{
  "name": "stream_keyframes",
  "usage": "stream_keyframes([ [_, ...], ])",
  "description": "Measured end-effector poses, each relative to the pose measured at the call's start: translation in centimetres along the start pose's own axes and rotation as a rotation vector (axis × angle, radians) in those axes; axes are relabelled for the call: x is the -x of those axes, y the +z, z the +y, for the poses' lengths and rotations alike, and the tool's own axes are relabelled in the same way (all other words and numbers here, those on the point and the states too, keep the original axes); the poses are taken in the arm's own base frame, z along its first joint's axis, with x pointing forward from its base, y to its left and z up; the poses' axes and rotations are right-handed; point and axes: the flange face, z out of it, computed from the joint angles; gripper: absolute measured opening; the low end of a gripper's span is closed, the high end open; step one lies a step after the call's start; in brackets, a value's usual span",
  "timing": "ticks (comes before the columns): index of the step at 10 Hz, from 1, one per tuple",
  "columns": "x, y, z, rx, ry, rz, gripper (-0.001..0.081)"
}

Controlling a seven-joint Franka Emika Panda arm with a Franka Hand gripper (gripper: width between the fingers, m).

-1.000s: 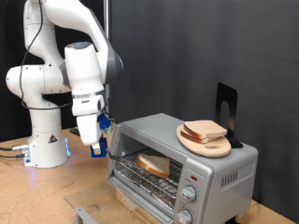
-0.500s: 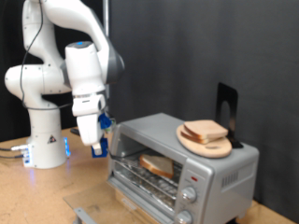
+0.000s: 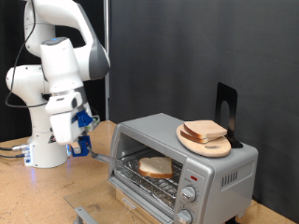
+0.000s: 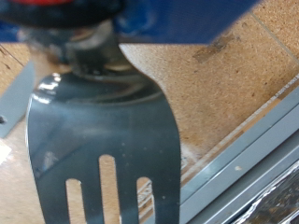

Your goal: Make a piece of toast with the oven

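Toast [image 3: 155,167] sits on your oven [image 3: 183,163] rack, door open; gripper [image 3: 78,140], clamped on a slotted spatula [image 4: 103,154], stands off the oven's left side.

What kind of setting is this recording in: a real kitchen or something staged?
Most likely a staged lab bench, not a kitchen: black curtain backdrop, a particle-board table, and a lone oven beside the robot arm, whose gripper carries a metal spatula.

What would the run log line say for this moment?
gripper: left of oven, holding spatula | toast: on oven rack, door open | spare slices: on board atop oven
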Motion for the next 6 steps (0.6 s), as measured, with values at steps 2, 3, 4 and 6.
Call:
stream_keyframes([
  [2, -0.1, -0.3, 0.5, -0.013, 0.023, 0.002, 0.0439],
  [3, 0.0, -0.3, 0.5, -0.027, 0.020, 0.010, 0.0439],
  [4, 0.0, -0.7, 0.6, -0.064, 0.020, 0.030, 0.0439],
  [6, 0.0, -3.1, 0.5, -0.158, 0.013, 0.066, 0.0439],
])
